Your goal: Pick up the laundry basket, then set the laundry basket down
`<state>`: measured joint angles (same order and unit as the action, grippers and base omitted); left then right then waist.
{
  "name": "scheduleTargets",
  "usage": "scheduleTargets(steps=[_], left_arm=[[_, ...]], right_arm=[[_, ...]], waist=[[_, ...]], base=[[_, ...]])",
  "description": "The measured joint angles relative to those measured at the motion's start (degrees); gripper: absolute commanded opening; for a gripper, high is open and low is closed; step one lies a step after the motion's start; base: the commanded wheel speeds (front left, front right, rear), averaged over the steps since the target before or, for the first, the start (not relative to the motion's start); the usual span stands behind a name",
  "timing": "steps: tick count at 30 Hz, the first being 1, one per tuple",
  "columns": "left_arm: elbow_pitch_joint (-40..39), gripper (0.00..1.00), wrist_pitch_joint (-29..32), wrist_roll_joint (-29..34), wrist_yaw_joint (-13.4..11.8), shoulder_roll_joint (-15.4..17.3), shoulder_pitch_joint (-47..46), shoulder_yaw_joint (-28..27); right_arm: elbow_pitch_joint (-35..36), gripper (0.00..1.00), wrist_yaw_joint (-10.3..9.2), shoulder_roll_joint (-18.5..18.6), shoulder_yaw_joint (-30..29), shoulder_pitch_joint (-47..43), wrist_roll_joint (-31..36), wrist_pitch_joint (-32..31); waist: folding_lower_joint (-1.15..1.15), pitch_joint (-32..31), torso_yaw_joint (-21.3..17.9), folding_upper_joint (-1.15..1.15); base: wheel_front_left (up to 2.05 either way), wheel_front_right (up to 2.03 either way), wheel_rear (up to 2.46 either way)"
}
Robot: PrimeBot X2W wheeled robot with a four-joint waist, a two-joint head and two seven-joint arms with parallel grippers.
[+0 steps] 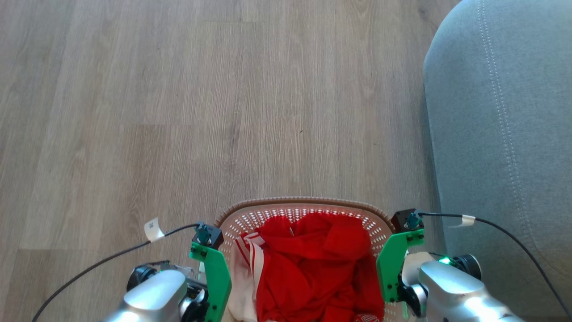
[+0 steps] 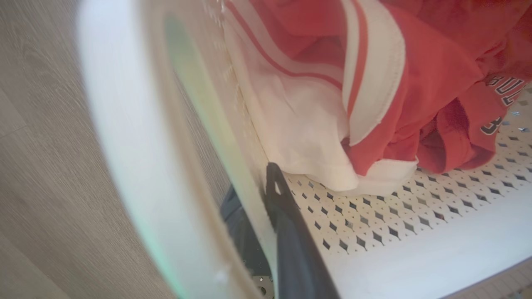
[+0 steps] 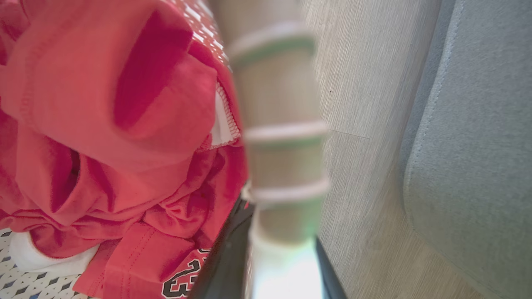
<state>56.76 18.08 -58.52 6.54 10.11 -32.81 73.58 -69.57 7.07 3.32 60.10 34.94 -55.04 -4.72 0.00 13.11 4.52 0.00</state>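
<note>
Home interior: pale wood-plank floor [image 1: 178, 112], grey stitched sofa [image 1: 500, 134], laundry basket [image 1: 299, 202] of red and white clothes [image 1: 313, 259].

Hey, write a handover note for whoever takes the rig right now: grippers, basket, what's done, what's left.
Left gripper: shut on the basket, one finger inside its wall, one outside.
Right gripper: shut on the opposite rim.
Basket: between both arms, clothes inside, sofa on its right.
Done: both grips taken. Cannot tell whether it is off the floor.
Left: lift if needed, then set it down.
</note>
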Motion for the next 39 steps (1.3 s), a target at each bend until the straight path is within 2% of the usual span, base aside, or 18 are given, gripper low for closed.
scheduleTargets(steps=[25, 33, 39], left_arm=[[0.60, 0.00, 0.00, 0.01, 0.08, -0.24, 0.01, 0.03], [0.97, 0.00, -3.37, 0.42, -0.10, -0.67, -0.61, -0.20], [2.02, 0.00, -5.28, 1.08, -0.31, -1.64, -4.38, -0.41]], right_arm=[[-0.11, 0.00, 0.00, 0.00, 1.68, 0.04, -1.99, 0.01], [-1.01, 0.00, 0.00, 0.02, 2.02, 2.62, -2.00, 0.76], [-1.96, 0.00, 0.00, 0.19, 2.03, 6.42, -1.92, 2.56]], waist=[[0.00, 0.27, 0.69, 0.00], [0.00, 3.62, 0.71, 0.00], [0.00, 8.19, 0.68, 0.00]], base=[[0.00, 0.00, 0.00], [0.00, 0.00, 0.00], [0.00, 0.00, 0.00]])
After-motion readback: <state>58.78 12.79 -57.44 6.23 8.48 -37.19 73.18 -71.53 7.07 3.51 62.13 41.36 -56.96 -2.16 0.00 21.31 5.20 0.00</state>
